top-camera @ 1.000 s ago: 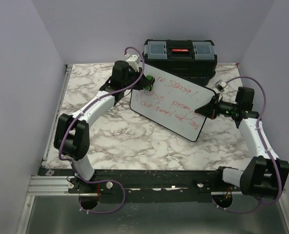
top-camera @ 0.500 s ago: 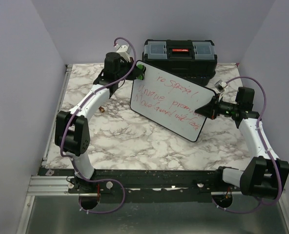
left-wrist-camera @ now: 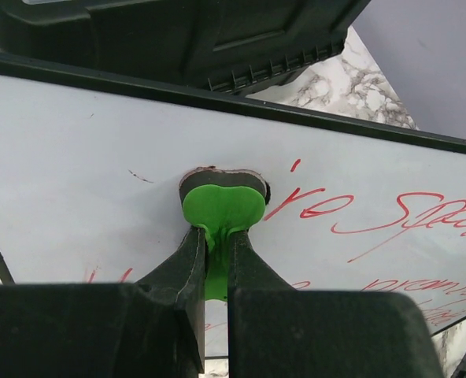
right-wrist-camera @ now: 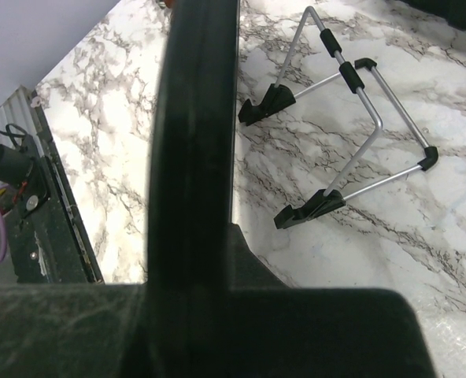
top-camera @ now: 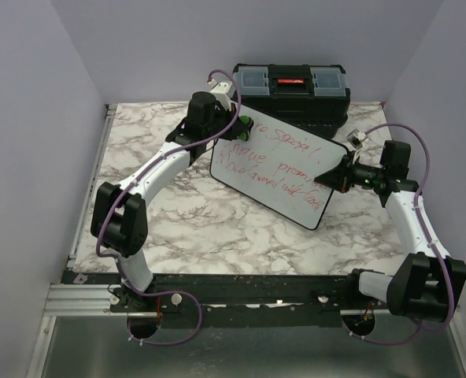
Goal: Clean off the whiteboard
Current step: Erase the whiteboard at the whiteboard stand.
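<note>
The whiteboard (top-camera: 284, 177) is white with a thin black frame and red handwriting, and is tilted up off the table. My right gripper (top-camera: 337, 172) is shut on the whiteboard's right edge; in the right wrist view its black frame (right-wrist-camera: 194, 134) runs between the jaws. My left gripper (top-camera: 239, 126) is shut on a green eraser (left-wrist-camera: 221, 206) and presses its dark pad against the whiteboard (left-wrist-camera: 83, 150) near the top left, just left of the first red words.
A black toolbox (top-camera: 290, 88) with a red latch stands right behind the whiteboard. A metal wire stand (right-wrist-camera: 351, 134) with black feet lies on the marble table (top-camera: 186, 220) under the board. Walls close in on both sides.
My left gripper with the green eraser has swept right along the whiteboard's top left corner, after being further left half a second ago. The right arm and the whiteboard have stayed still.
</note>
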### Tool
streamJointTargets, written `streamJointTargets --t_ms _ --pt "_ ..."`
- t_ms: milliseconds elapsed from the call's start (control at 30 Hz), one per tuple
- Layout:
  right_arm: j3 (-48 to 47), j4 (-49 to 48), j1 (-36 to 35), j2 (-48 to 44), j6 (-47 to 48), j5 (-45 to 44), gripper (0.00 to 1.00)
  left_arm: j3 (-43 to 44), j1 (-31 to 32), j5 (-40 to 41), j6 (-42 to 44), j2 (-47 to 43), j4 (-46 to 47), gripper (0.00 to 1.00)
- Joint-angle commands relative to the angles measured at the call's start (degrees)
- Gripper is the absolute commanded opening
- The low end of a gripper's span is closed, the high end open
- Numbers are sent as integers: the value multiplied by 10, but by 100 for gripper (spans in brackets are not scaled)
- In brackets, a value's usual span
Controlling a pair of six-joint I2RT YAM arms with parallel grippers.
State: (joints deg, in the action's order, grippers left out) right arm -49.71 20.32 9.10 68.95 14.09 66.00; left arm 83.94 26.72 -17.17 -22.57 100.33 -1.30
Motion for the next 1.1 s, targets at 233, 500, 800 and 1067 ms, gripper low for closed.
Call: streamJointTargets --t_ms 233,500,800,1067 --pt "1 -5 -16 -18 50 70 1 48 43 19 18 -16 -29 0" --pt "1 -5 -16 -20 50 70 1 -37 45 28 16 -6 -12 0" --pt "2 -6 -16 -19 49 72 1 -76 45 35 13 -12 5 0" --pt "2 -6 -16 -21 48 71 1 75 44 48 39 13 -66 0"
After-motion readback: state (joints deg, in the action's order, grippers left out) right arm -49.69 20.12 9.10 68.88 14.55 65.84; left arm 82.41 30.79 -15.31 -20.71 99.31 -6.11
